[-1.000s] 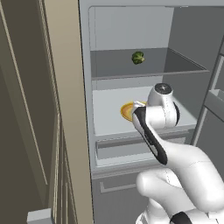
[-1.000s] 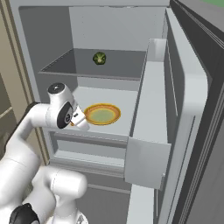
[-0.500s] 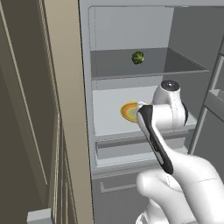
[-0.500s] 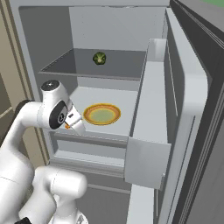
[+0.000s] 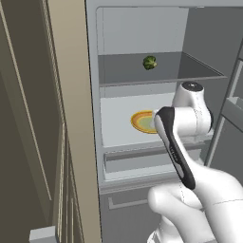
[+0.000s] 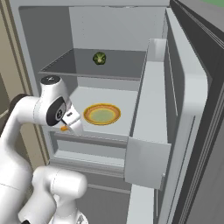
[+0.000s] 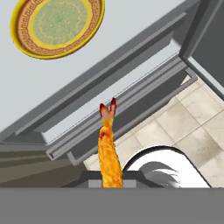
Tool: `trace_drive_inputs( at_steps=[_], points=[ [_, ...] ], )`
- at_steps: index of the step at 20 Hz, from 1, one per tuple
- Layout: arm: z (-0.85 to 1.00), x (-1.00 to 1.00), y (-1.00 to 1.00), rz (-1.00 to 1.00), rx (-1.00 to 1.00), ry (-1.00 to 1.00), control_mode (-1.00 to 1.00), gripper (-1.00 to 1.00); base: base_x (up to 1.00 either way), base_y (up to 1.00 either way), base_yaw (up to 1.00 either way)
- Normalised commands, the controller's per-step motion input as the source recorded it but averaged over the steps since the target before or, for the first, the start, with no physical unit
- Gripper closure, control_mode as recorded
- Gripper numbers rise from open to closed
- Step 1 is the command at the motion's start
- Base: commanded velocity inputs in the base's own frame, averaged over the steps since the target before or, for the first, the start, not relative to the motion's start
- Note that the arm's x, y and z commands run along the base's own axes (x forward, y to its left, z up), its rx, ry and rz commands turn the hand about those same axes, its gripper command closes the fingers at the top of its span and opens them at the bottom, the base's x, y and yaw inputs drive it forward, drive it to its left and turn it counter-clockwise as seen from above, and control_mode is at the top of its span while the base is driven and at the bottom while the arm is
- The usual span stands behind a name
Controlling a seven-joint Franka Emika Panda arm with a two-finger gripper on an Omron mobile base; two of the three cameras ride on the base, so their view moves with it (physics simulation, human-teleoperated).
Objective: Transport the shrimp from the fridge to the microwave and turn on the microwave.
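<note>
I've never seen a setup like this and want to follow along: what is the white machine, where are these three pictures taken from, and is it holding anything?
It is a white robot arm on a driving base, in a computer-drawn kitchen, facing an open fridge. Two pictures come from cameras on the base, behind the arm to its left and right. The third comes from a camera on the hand, looking along its tool. The tool is shut on a small orange shrimp, at the front edge of the fridge. On the middle shelf lies a yellow plate with nothing on it. On the shelf above sits a piece of broccoli.
</note>
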Motion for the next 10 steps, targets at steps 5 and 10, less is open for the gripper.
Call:
trace_drive_inputs(
  at_steps=[5, 10],
  points=[
    [0.01, -0.28, 0.0, 0.03, 0.0, 0.01, -1.0, 1.0, 0.0, 0.0, 0.0],
    [0.0, -0.33, 0.0, 0.0, 0.0, 0.0, -1.0, 1.0, 0.0, 0.0, 0.0]
  ],
)
